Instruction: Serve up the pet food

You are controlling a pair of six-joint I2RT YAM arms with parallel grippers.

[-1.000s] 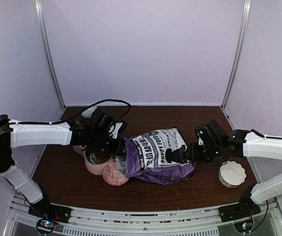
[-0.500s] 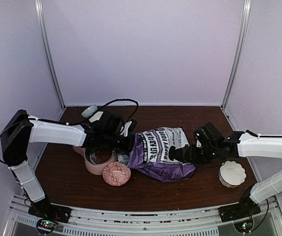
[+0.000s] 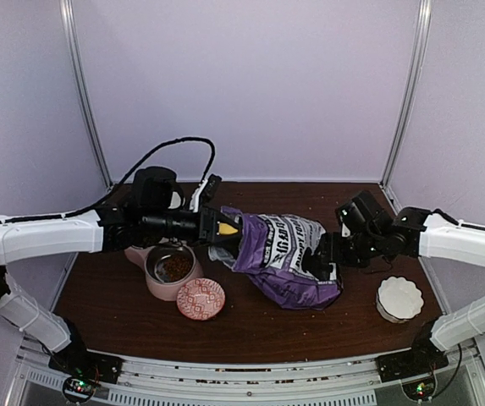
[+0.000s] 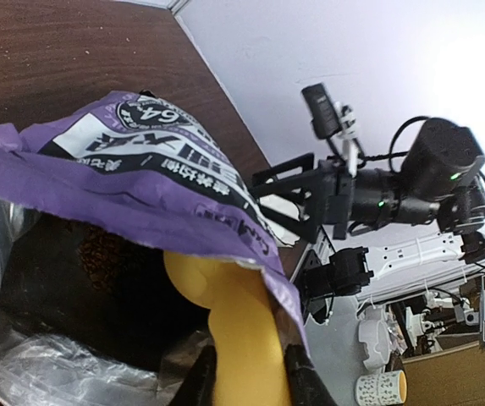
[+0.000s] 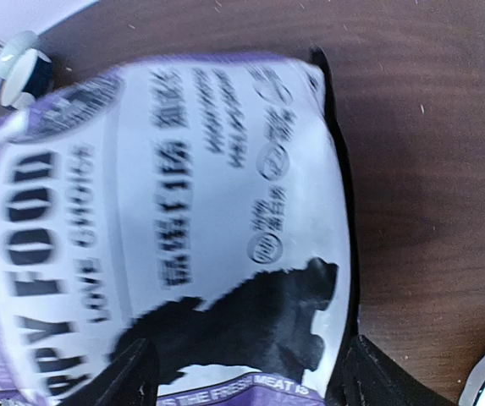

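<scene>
The purple puppy-food bag point(image 3: 280, 245) lies mid-table, its mouth toward the left. My left gripper point(image 3: 212, 226) is shut on the handle of a yellow scoop point(image 3: 226, 227), whose head reaches into the bag's mouth. In the left wrist view the scoop point(image 4: 225, 313) sits between my fingers under the bag's purple lip point(image 4: 140, 161), and brown pet food point(image 4: 98, 254) shows inside. More pet food point(image 3: 174, 267) fills the steel bowl of the pink feeder point(image 3: 159, 289). My right gripper point(image 3: 320, 256) is at the bag's bottom end. Its jaws stand wide on either side of the label point(image 5: 183, 194).
A small red patterned dish point(image 3: 201, 299) sits in front of the feeder. A white scalloped bowl point(image 3: 399, 298) stands at the right, near my right arm. Purple walls close in the dark wooden table point(image 3: 107, 304).
My left gripper rose from low by the bag's mouth and swung right, bringing the scoop into the bag's mouth. The bag stayed mid-table. My right gripper's jaws widened at the bag's end.
</scene>
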